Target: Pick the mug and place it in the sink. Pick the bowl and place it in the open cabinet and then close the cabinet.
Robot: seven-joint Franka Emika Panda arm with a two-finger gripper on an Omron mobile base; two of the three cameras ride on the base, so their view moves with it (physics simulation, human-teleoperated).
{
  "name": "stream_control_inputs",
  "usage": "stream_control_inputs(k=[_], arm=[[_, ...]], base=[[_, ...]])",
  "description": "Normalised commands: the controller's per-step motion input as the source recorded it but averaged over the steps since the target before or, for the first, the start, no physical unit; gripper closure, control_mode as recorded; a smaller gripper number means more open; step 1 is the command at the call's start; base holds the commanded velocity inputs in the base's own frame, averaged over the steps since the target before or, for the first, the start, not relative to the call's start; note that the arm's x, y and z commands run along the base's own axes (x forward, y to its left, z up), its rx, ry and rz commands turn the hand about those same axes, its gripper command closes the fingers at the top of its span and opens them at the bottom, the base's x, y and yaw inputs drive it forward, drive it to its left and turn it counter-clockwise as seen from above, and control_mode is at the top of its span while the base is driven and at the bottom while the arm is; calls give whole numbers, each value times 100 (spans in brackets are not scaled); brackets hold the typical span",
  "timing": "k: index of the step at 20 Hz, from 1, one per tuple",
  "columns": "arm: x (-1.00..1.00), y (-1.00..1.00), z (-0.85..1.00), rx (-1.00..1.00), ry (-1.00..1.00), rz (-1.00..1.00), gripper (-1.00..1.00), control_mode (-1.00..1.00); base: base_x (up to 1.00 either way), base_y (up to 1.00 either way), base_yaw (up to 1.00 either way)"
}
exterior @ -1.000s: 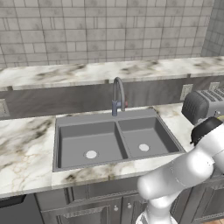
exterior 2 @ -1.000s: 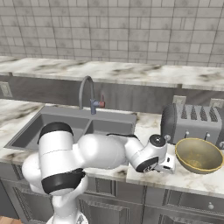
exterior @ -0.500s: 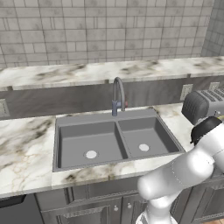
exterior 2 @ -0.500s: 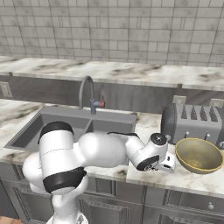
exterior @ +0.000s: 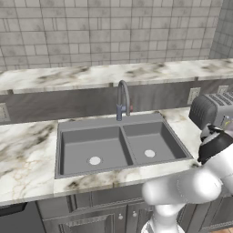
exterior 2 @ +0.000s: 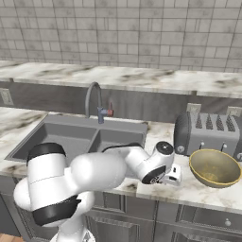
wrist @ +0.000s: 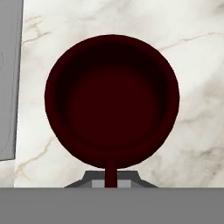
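The dark red mug (wrist: 112, 100) stands upright on the marble counter, seen from straight above in the hand view, its handle pointing toward the bottom edge. My gripper (wrist: 111, 180) is shut on that handle, one grey finger on each side. In the right base view the gripper (exterior 2: 171, 177) sits low over the counter between the sink (exterior 2: 71, 134) and the yellowish bowl (exterior 2: 215, 168), and the hand covers the mug there. The bowl rests in front of the toaster. The open cabinet is out of view.
A grey toaster (exterior 2: 205, 132) stands behind the bowl, also at the right edge in the left base view as the toaster (exterior: 211, 109). The curved tap (exterior: 123, 98) rises behind the double-basin sink (exterior: 113, 145). The sink's rim (wrist: 8, 87) lies just left of the mug.
The fingers have closed in on the mug's handle. The arm has moved, and the bowl stays where it was.
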Motion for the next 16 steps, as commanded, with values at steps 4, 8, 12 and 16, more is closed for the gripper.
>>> stream_control_inputs(k=[4,8,12,16], arm=[[0,26,48,0,0,8,100,-100],[-2,35,50,-1,0,8,100,-100],[-2,28,38,0,0,8,100,-100],[-17,23,7,0,0,7,100,-100]], base=[[0,0,0],[0,0,0],[0,0,0],[0,0,0]])
